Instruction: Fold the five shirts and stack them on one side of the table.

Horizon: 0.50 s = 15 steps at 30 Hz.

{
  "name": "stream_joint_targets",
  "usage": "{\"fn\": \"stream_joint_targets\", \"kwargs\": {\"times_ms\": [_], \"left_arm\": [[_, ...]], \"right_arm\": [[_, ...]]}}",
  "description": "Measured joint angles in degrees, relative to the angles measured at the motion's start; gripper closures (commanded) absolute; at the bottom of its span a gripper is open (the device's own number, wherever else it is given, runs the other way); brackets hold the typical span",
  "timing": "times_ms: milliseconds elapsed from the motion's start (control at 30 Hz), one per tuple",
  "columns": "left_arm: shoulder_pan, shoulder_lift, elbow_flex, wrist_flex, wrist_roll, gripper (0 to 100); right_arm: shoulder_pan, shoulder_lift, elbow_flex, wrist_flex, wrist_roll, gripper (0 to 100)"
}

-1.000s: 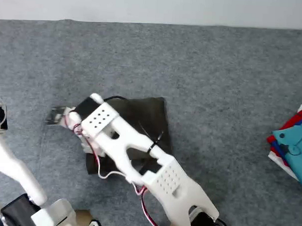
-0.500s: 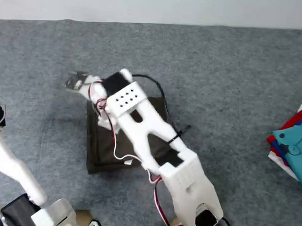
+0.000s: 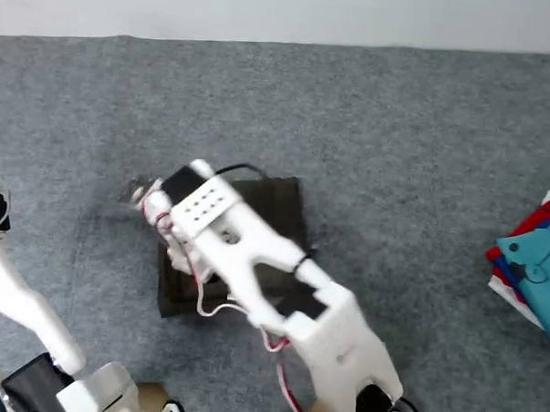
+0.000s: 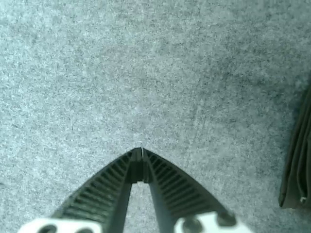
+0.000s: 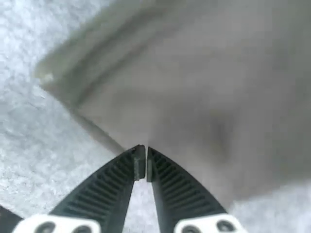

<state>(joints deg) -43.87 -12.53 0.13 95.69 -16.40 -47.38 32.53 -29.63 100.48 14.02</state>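
Dark shirt (image 3: 279, 206) looks folded flat, coloured pile (image 3: 533, 263) off to one side probably pending; right gripper (image 5: 140, 155) and left gripper (image 4: 142, 158) both closed, holding nothing.

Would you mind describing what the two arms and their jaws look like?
Both the right arm and the left arm are white moulded plastic. The right one carries panels with grids of small holes, a black motor block and thin red, white and black cables. The jaws on each are black, ribbed inside, tapering to a point from white bases.
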Motion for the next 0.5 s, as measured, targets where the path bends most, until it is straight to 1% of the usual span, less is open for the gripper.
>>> {"fn": "stream_joint_targets", "kwargs": {"times_ms": [133,233,367,500], "left_arm": [[0.00,0.00,0.00,0.00,0.00,99],[0.00,0.00,0.00,0.00,0.00,99],[0.00,0.00,0.00,0.00,0.00,99],[0.00,0.00,0.00,0.00,0.00,99]], "right_arm": [[7.30,-10.37,7.91,0.00,-3.87,98.9],[10.81,-14.33,14.07,0.00,-5.63,98.9],[12.66,-14.86,20.40,-0.70,-6.15,98.9],[12.84,-14.86,26.99,-4.84,-6.24,98.9]]}}
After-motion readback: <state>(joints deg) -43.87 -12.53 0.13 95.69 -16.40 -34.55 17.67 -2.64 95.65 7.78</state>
